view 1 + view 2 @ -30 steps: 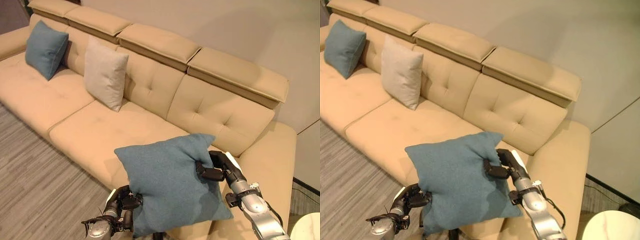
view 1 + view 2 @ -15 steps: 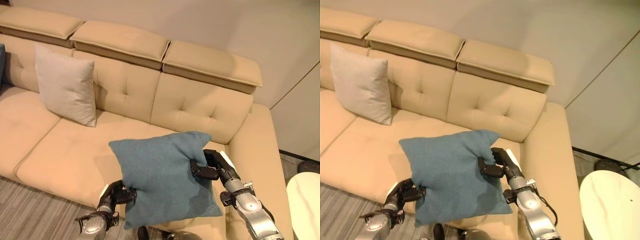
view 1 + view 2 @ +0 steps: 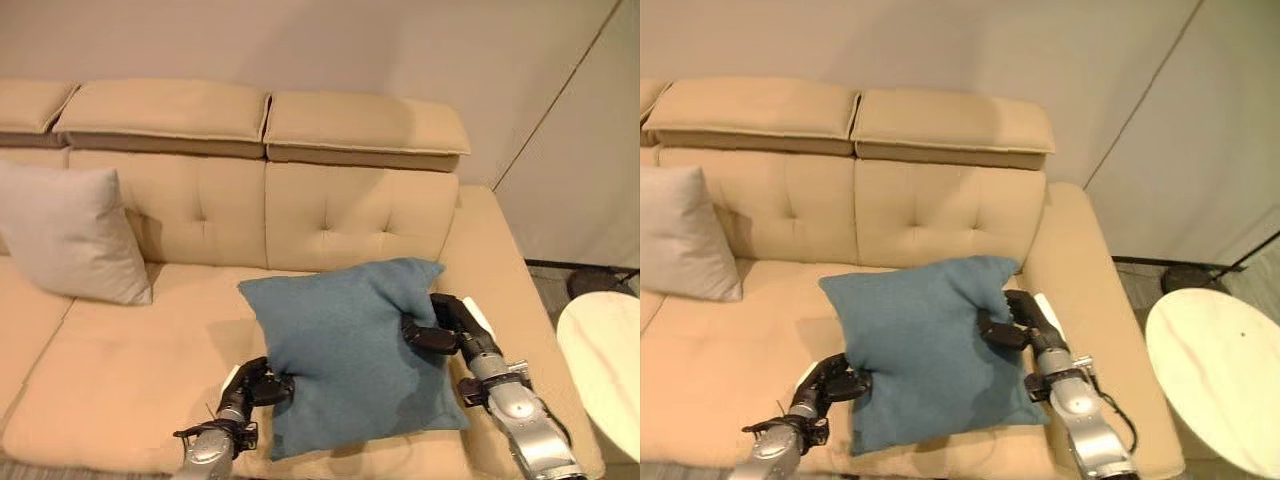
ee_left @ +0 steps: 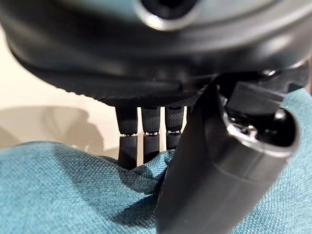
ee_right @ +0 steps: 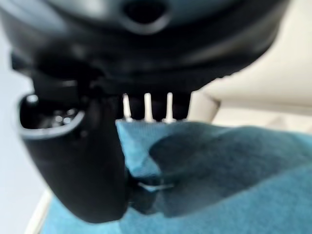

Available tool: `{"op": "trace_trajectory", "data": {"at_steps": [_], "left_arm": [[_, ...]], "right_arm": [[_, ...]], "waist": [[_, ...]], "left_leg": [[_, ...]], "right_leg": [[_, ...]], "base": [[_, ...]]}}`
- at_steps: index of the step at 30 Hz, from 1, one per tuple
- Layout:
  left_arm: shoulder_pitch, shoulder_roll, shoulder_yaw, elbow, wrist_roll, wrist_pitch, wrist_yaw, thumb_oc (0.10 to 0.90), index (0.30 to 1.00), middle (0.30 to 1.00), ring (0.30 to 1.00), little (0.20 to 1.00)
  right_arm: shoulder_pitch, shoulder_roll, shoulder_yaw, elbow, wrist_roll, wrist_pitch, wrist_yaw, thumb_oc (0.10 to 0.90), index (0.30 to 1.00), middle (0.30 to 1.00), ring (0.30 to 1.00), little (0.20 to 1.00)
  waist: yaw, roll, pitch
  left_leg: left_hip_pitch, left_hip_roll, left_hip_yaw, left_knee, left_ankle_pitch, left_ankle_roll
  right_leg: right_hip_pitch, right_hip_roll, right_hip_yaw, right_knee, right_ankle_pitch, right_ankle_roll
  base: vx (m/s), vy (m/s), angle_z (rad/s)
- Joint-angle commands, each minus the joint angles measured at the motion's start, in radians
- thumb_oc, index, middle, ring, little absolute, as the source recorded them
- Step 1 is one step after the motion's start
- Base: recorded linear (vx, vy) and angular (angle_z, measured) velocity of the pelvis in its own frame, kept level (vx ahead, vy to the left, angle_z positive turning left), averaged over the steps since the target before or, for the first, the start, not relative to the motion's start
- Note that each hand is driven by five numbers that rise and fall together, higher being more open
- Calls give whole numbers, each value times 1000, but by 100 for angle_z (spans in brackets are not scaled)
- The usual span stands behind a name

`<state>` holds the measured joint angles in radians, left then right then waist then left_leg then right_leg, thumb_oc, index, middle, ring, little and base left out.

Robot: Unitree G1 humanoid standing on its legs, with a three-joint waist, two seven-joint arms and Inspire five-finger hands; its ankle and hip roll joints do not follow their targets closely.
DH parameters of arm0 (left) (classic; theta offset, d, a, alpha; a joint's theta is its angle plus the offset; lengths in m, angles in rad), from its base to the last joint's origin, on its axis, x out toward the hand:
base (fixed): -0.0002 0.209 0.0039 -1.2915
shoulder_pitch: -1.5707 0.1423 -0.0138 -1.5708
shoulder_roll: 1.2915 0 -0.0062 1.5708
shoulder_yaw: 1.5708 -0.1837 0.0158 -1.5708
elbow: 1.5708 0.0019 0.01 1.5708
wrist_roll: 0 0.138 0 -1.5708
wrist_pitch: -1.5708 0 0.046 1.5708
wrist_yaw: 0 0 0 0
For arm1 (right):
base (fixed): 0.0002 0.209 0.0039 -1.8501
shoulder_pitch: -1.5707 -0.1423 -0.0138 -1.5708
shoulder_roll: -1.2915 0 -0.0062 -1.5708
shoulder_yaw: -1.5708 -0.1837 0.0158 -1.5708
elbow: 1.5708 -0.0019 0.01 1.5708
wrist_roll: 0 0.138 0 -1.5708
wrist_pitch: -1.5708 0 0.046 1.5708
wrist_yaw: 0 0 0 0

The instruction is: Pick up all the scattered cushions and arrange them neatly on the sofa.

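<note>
Teal square fabric cushion [image 3: 345,350] held off the tan leather sofa [image 3: 330,215] seat, left hand [image 3: 256,385] curled on its left edge, right hand [image 3: 442,331] pinching the right side next to the sofa's end armrest. Carried along since a second ago, now facing the sofa's last tufted back panel, with the beige cushion [image 3: 68,235] propped well away along the back. Probably close to setting down there.
</note>
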<state>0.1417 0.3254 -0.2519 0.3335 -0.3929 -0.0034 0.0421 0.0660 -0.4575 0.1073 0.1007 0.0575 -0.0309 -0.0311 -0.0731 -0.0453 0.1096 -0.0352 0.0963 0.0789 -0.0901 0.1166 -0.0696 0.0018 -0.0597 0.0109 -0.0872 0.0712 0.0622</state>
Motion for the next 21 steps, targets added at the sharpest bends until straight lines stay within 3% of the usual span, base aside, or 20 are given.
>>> {"op": "trace_trajectory", "data": {"at_steps": [1, 8, 13, 21], "left_arm": [[-99, 21, 35, -199, -35, -155, -30, 400, 300, 300, 300, 300], [-124, 49, 61, -212, -5, -163, 4, 400, 300, 300, 300, 300], [-213, 44, 45, -202, 28, -181, 82, 400, 300, 300, 300, 300], [-540, 20, -45, -134, 59, -234, 249, 400, 300, 300, 300, 300]], "right_arm": [[-95, 37, 30, -113, 14, -104, 1, 400, 300, 300, 300, 300], [-124, 82, 23, -88, 10, -103, -37, 400, 300, 300, 300, 300], [-210, 108, 46, -71, -34, -115, -136, 400, 300, 300, 300, 300], [-504, 117, 123, 22, -106, -119, -327, 400, 300, 300, 300, 300]], "waist": [[31, -17, -67], [26, -16, -81], [18, 1, -84], [12, 19, -71]], "left_leg": [[-3, -7, 53, 31, -110, -18], [-5, -20, 121, 3, -128, 0], [-53, -14, 143, 3, -131, 1], [-231, -1, 110, 3, -76, -25]], "right_leg": [[-17, -69, -39, 54, -65, 102], [-71, -87, 2, 9, -8, 139], [-164, -82, 15, 0, 19, 155], [-327, -71, -23, 0, 52, 165]], "base": [[5, 110, -49], [3, 51, -30], [-56, -30, -24], [-139, -79, 0]]}}
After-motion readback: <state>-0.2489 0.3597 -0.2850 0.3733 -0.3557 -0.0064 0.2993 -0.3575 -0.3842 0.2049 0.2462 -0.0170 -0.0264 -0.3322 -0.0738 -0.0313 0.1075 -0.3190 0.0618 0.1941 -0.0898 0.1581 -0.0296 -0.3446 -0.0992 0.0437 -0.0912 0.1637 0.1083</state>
